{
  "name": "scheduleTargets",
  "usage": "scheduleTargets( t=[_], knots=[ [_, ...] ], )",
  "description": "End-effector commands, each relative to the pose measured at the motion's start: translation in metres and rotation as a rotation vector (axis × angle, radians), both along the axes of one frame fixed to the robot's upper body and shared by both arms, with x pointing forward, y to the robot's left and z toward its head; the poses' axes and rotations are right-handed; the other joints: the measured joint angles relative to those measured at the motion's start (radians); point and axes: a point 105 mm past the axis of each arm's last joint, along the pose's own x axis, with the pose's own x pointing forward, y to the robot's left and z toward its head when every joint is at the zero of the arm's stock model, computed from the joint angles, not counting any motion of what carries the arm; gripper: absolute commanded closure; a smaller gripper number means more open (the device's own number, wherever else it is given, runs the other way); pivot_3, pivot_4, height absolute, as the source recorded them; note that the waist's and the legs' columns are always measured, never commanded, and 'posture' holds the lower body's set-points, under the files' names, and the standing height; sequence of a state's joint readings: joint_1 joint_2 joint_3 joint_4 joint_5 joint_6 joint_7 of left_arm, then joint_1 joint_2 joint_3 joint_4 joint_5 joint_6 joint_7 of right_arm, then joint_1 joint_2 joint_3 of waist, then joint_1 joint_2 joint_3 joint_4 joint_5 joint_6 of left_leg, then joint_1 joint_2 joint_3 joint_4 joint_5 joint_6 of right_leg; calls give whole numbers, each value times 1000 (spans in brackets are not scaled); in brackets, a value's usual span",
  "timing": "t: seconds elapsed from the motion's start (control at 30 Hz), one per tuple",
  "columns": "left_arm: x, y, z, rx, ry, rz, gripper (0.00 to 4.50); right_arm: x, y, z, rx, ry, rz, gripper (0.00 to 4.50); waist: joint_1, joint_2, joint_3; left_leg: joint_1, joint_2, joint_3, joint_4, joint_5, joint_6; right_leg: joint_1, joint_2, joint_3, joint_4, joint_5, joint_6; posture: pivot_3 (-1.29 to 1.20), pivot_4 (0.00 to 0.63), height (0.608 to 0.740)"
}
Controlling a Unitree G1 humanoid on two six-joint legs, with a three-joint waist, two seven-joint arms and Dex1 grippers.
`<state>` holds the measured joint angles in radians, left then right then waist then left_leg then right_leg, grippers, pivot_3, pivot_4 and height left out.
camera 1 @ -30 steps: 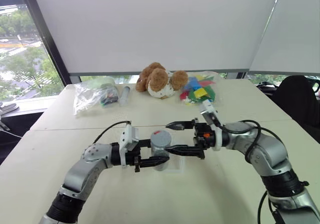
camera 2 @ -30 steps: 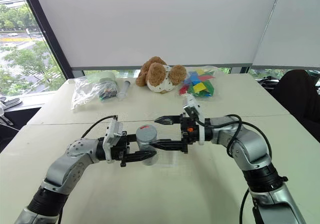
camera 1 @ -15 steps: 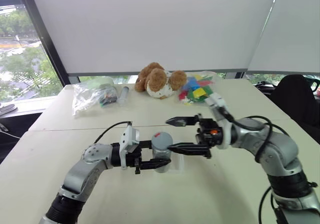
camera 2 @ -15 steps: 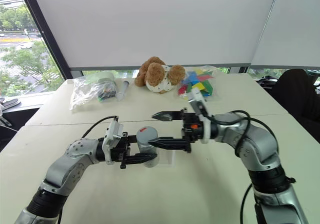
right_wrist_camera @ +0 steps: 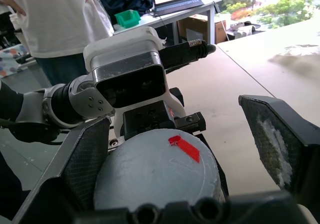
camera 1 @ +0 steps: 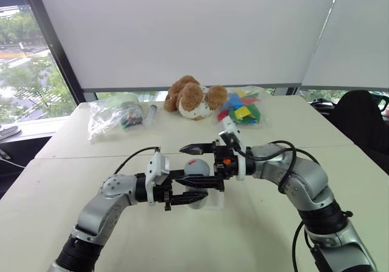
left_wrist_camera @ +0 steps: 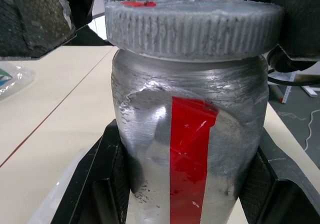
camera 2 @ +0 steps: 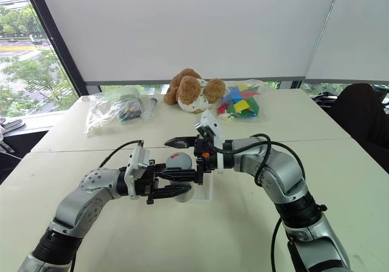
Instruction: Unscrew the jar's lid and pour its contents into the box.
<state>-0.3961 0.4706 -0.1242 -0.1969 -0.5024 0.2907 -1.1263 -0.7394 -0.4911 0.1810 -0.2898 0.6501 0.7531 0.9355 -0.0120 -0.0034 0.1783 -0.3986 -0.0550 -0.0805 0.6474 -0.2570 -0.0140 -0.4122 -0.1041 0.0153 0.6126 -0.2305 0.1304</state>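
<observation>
The step in hand is the unscrewing, at its very start: the left pincer [camera 1: 188, 194] is clamped on the body of the jar [left_wrist_camera: 187, 134], holding it upright above the table [camera 1: 255, 235] near its middle, and the lid [right_wrist_camera: 160, 171] is still seated on top. The right pincer [camera 1: 194, 163] stands wide, one finger to each side of the lid and neither touching it. Judged from this, the next move calls for those fingers to close squarely on the lid's ribbed rim, then twist while the left grip holds the jar from turning with it. The box [camera 1: 214, 200], a clear tray, lies on the table just under and beside the jar, so the pour will need little travel. The box is mostly hidden by the pincers and its outline is hard to make out. The contents cannot be seen through the jar's silvery wall
</observation>
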Motion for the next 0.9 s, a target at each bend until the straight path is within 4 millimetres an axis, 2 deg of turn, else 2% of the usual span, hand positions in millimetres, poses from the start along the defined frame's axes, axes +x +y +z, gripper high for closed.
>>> scheduleTargets(
  t=[0.03, 0.43, 0.7, 0.9],
  knots=[
    [-6, -1, 7, -14, -41, -18, 2398, 1, -10, 11, 20, -44, -13, 45, 1, 0, 0, 0, 0, 0, 0, 0, 0, 0, 0, 0, 0, 0, 0, 0, 150, 740],
    [-6, 0, 7, -13, -41, -14, 2398, 0, -33, 2, 4, -12, -29, 45, 1, 0, 0, 0, 0, 0, 0, 0, 0, 0, 0, 0, 0, 0, 0, 0, 150, 740],
    [-6, 1, 6, -10, -38, -14, 2398, -18, -32, 11, 66, -23, 85, 45, 1, 0, 0, 0, 0, 0, 0, 0, 0, 0, 0, 0, 0, 0, 0, 0, 150, 740],
    [-6, 1, 6, -10, -35, -13, 2398, -23, -29, 14, 45, -45, 119, 45, 1, 0, 0, 0, 0, 0, 0, 0, 0, 0, 0, 0, 0, 0, 0, 0, 150, 740]
  ],
)
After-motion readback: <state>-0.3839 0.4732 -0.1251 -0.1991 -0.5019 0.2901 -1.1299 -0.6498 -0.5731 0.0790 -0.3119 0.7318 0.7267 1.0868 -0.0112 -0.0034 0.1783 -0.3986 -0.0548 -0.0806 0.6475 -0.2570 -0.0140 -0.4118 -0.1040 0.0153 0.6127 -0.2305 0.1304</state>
